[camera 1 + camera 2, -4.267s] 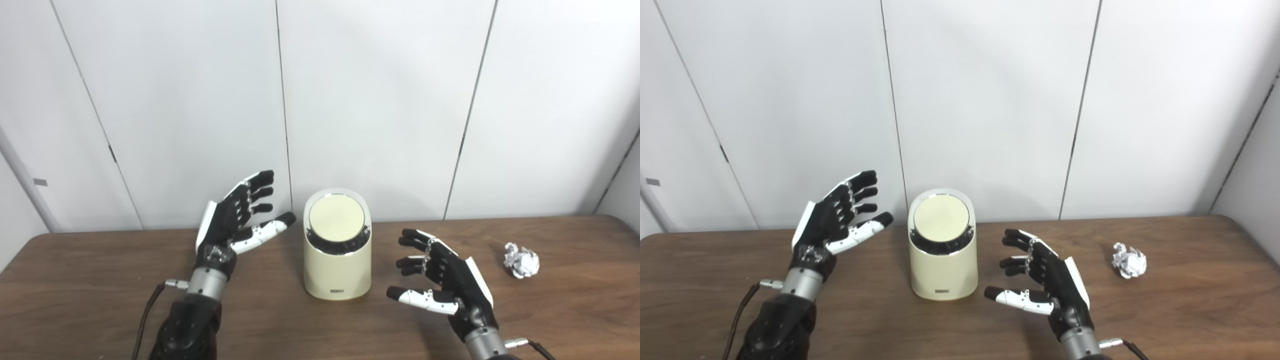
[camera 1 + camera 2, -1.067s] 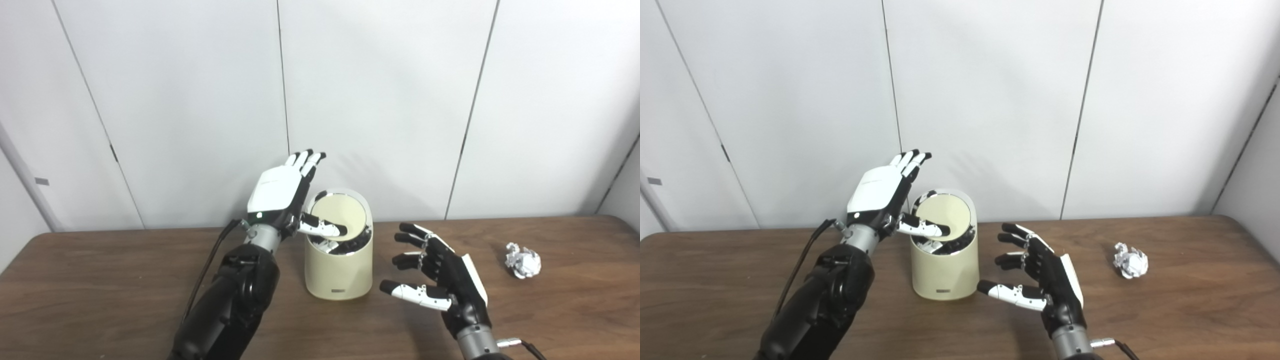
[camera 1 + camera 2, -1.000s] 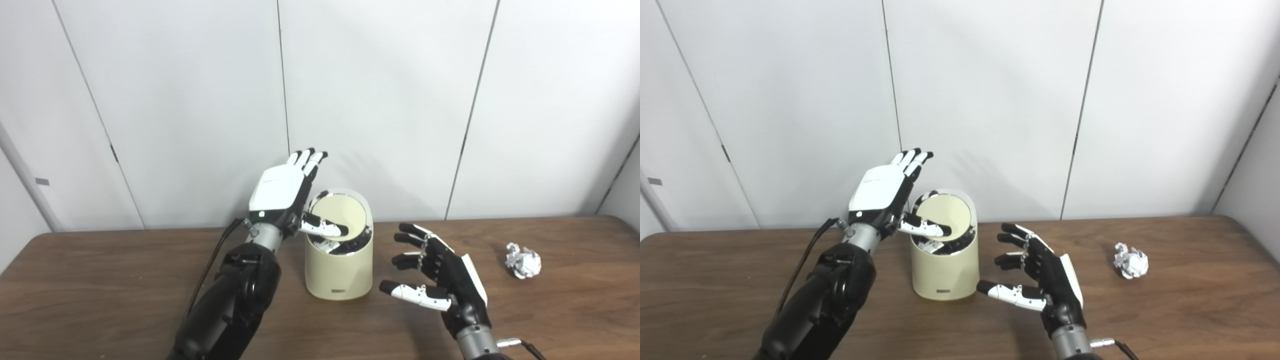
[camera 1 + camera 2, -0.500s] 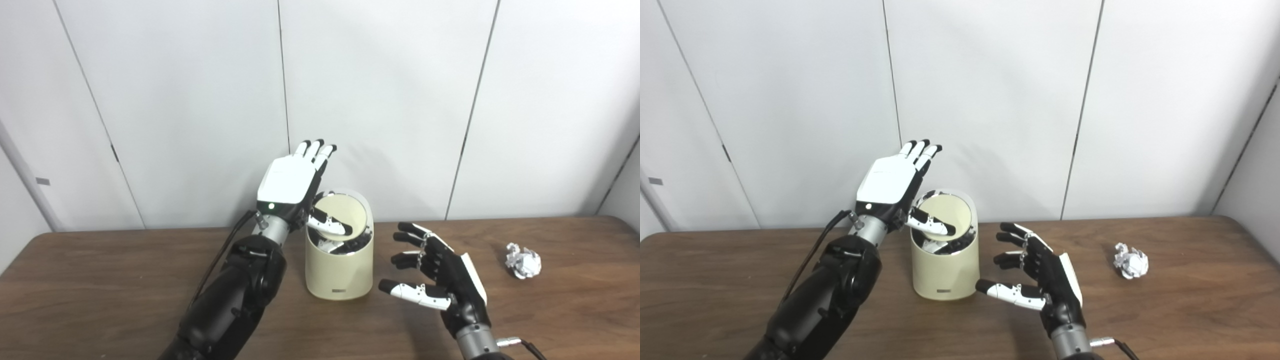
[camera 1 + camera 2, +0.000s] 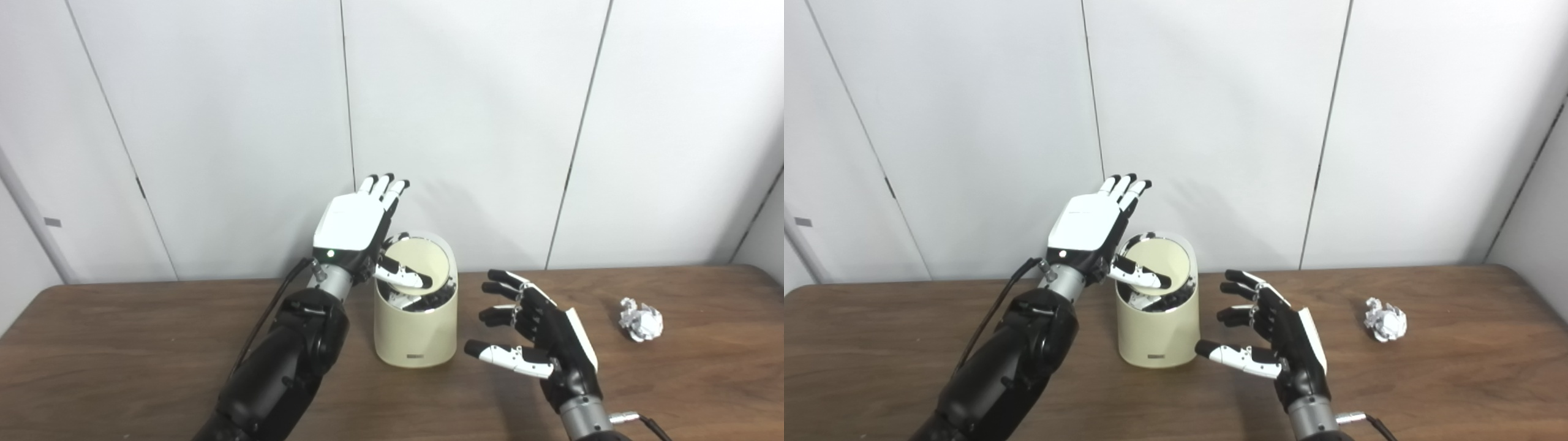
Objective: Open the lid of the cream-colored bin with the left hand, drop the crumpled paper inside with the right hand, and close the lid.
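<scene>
Both hands are spreading open: left hand thumb seemingly touching the bin lid; right hand hovering empty.

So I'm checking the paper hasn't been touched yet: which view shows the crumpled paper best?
The left eye view: the crumpled paper looks slightly larger there, lying alone on the table. The right eye view shows the same ball, a little smaller.

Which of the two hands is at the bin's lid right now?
The left hand: its thumb lies across the bin's lid. The right hand hovers open beside the bin.
</scene>
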